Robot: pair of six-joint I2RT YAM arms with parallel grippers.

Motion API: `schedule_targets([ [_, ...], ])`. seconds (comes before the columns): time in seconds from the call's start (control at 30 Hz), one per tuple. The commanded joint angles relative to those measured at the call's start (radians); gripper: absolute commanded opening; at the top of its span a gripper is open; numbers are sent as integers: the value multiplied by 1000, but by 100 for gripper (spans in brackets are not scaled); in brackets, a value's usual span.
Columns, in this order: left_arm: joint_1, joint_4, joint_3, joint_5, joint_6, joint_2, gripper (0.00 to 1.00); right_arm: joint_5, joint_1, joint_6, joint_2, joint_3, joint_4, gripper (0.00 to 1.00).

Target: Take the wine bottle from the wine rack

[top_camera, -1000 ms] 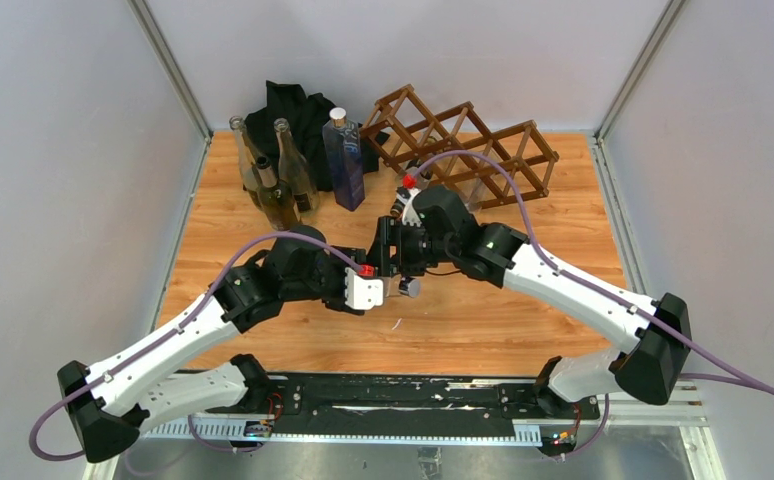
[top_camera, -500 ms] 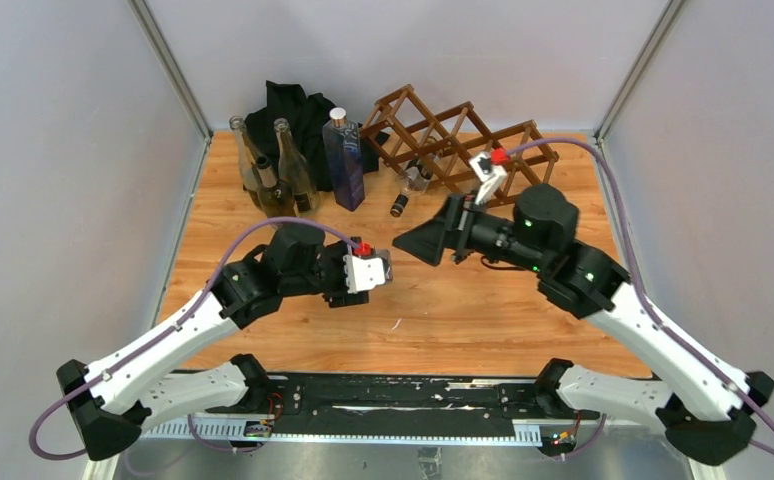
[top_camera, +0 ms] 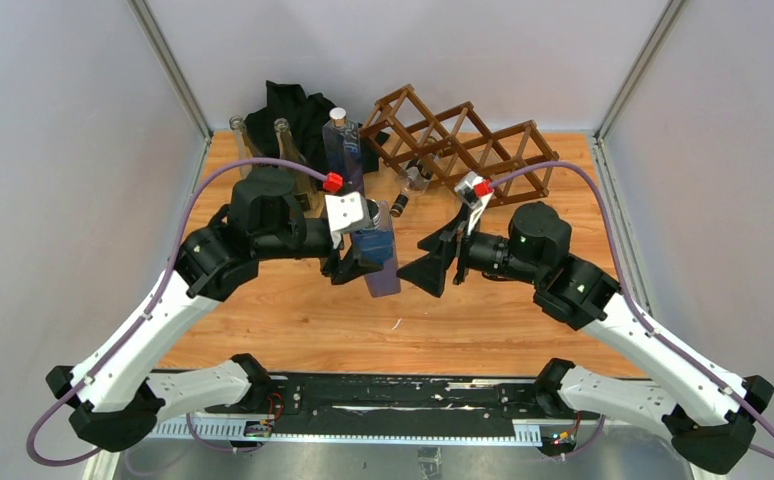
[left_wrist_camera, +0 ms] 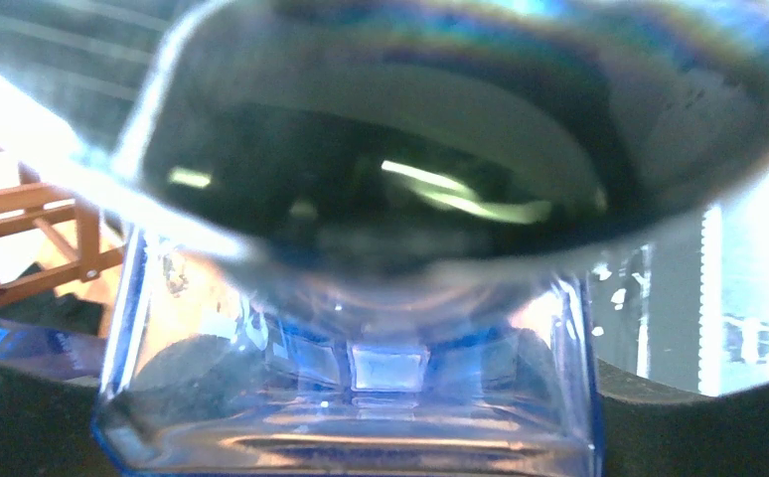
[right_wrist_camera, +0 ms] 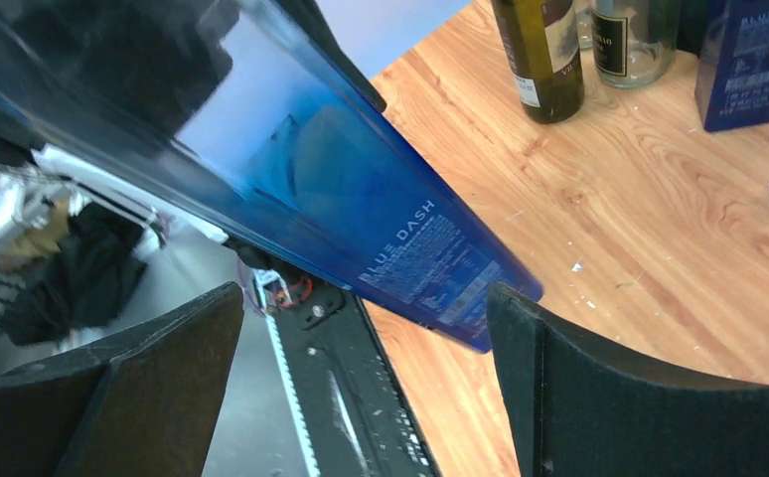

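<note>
**Far left corner.** Glass bottles point(top_camera: 284, 140) stand on the worktop point(top_camera: 523, 310), partly hidden by the left arm. A black cloth point(top_camera: 288, 105) lies bunched behind them at the far edge.

**Centre.** The left gripper point(top_camera: 361, 258) pinches a square blue bottle point(top_camera: 385, 272) from the left. It holds the bottle tilted over the middle of the worktop, away from the rack. In the left wrist view the bottle's glass fills the space between the two fingers. A second blue bottle point(top_camera: 343, 150) stands upright near the far edge, behind the left wrist.

**Right of centre.** The wine bottle point(top_camera: 400, 207) is on the rack point(top_camera: 473, 145). Its dark capped neck sticks out of the rack's left end toward the near edge, and its body is hard to make out among the sticks. The rack stands along the far edge. The right gripper point(top_camera: 438, 255) is spread wide and carries nothing. It sits just to the right of the held blue bottle, facing it. In the right wrist view the bottle's lower end slants across the gap between the fingers point(right_wrist_camera: 609, 397), and whether they touch it cannot be told.
</note>
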Motion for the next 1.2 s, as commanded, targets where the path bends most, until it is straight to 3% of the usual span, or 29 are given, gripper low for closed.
schedule_targets([
  [0.0,30,-35,104,196,-22,20,0,-109,-8,-160,-18,-37,131,95],
  [0.3,34,-112,166,334,-67,41,0,-351,-7,-211,80,-7,227,96],
  [0.67,38,-103,201,361,-87,33,0,-423,56,-303,136,-57,283,97],
  [0.97,46,-72,203,373,-124,24,0,-301,142,-397,177,-46,288,97],
  [1.03,48,-73,199,351,-125,21,0,-262,151,-397,194,-32,304,92],
  [1.07,48,-72,200,330,-127,22,1,-249,153,-397,201,-28,314,84],
  [1.1,51,-77,206,295,-133,24,16,-235,154,-400,207,-24,317,72],
  [1.13,59,-85,216,263,-145,28,40,-216,153,-403,212,-19,315,53],
  [1.17,75,-101,234,239,-161,35,71,-190,153,-409,215,-14,306,39],
])
